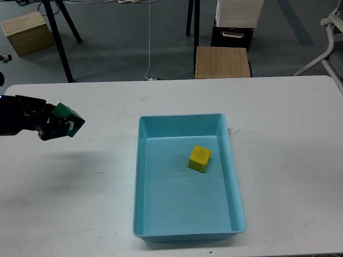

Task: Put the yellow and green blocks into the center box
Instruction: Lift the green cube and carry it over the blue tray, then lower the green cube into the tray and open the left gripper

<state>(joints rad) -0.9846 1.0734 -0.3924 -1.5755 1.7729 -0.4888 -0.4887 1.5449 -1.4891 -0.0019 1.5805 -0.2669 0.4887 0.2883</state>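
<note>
The light blue center box [161,214] sits on the white table [289,134], its near wall close to the table's front edge. Inside it, toward the far right part of its floor, the yellow block [199,159] lies flat on the bottom, apart from all four walls and nearest the right one.

Well to the left of the box, and level with its far wall, the left gripper [63,124] comes in from the left edge on a black arm. Its fingers are closed around the green block [68,116], which juts out from the tips on the side toward the box, with its upper face and one corner showing and the rest hidden by the dark fingers. Gripper and block are raised off the table: a soft shadow lies on the tabletop below them, nearer than the gripper and to the left of the box. The green block is outside the box, with a bare strip of table between it and the left wall.

The right gripper does not show anywhere.

Beyond the table's far edge, behind the box, a tan wooden box [222,62] stands on the grey floor, and a second wooden box [27,33] stands far off to the left of it.
</note>
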